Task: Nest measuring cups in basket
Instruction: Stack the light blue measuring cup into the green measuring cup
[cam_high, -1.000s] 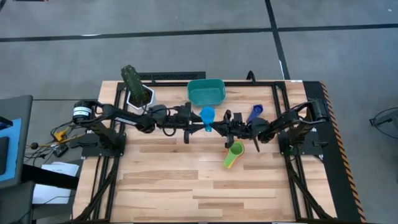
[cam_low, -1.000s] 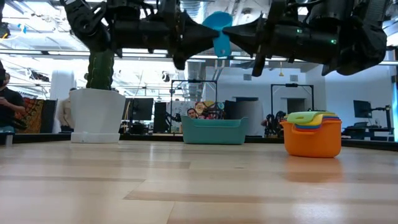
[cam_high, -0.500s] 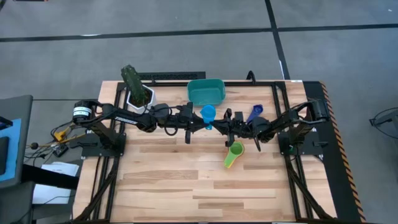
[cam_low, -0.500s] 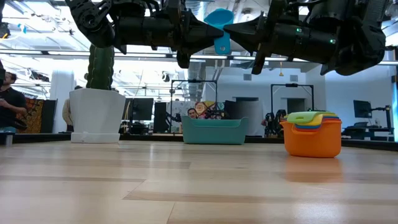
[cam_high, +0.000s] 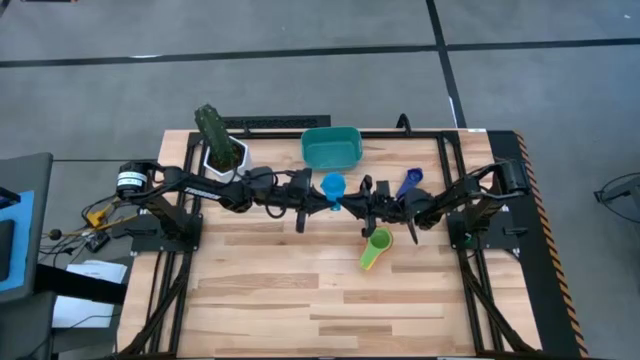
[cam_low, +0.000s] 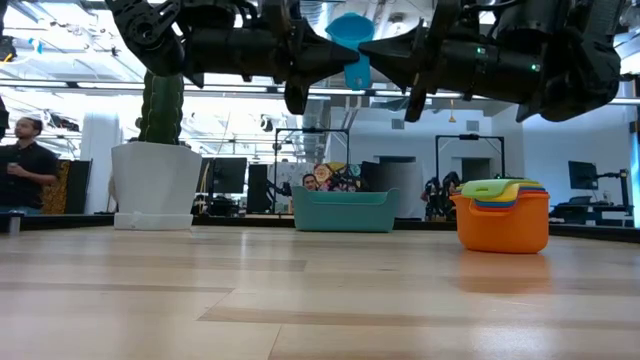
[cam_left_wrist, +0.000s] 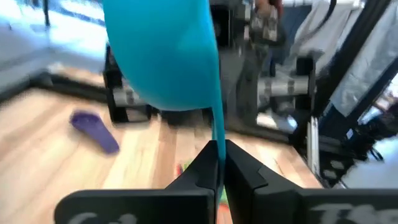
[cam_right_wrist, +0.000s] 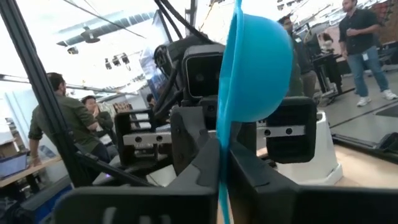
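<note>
A light blue measuring cup (cam_high: 333, 185) hangs in mid-air over the table's middle, high above the wood in the low view (cam_low: 350, 40). My left gripper (cam_high: 324, 200) comes at it from the left and my right gripper (cam_high: 352, 204) from the right; the left is shut on it, the right is opening. A stack of green, yellow and orange cups (cam_high: 376, 247) stands on its base on the table (cam_low: 503, 215). A dark blue cup (cam_high: 409, 182) lies behind the right arm. The teal basket (cam_high: 331, 147) sits at the far edge. My left gripper pinches the flat handle (cam_left_wrist: 218, 134) of the light blue cup between its two fingers, just below the bowl, coming level from the table's left. The cup is lifted clear and turned on its side. My right gripper has the same cup's thin edge (cam_right_wrist: 222, 146) between its two fingers, coming level from the table's right. The bowl (cam_right_wrist: 258, 68) bulges out past the fingertips, lifted clear.
A white pot with a green plant (cam_high: 221, 150) stands at the far left, behind the left arm. The table's near half (cam_high: 300, 300) is bare wood. People stand in the room beyond the table (cam_low: 25, 165).
My left gripper has shut its fingers on the light blue cup. The cup has stayed lifted high above the table.
</note>
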